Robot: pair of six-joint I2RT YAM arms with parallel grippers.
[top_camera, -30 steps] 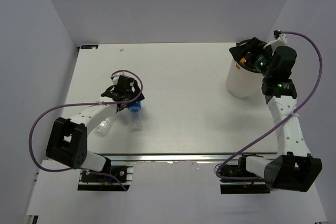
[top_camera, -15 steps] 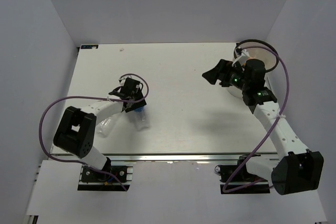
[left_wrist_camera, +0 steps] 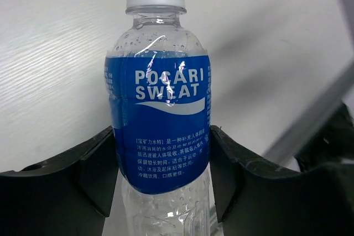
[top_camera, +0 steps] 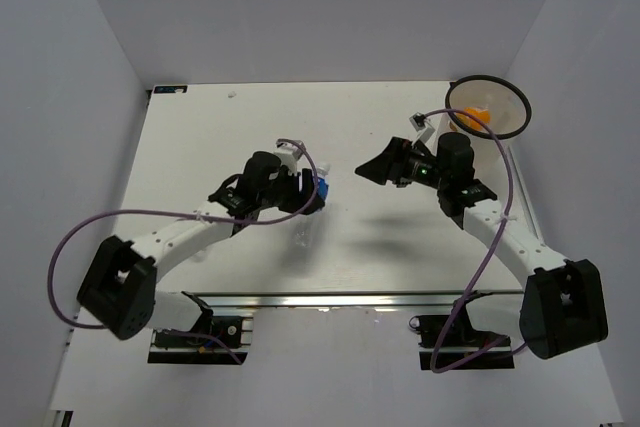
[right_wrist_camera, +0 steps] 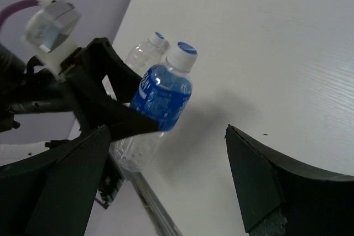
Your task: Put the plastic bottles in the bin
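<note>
Bin [top_camera: 508, 119] at the surface's [top_camera: 340, 127] far right holds an orange object [top_camera: 476, 117]. Left claw [left_wrist_camera: 160, 153] grips a clear bottle [left_wrist_camera: 157, 131] (blue label, pale cap) above mid-surface; right claw [right_wrist_camera: 166, 158] gapes wide.

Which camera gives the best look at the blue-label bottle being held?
The left wrist view: the bottle fills the frame, with its label readable. The right wrist view shows it smaller and tilted, from farther off. The top view shows only a speck of blue.
</note>
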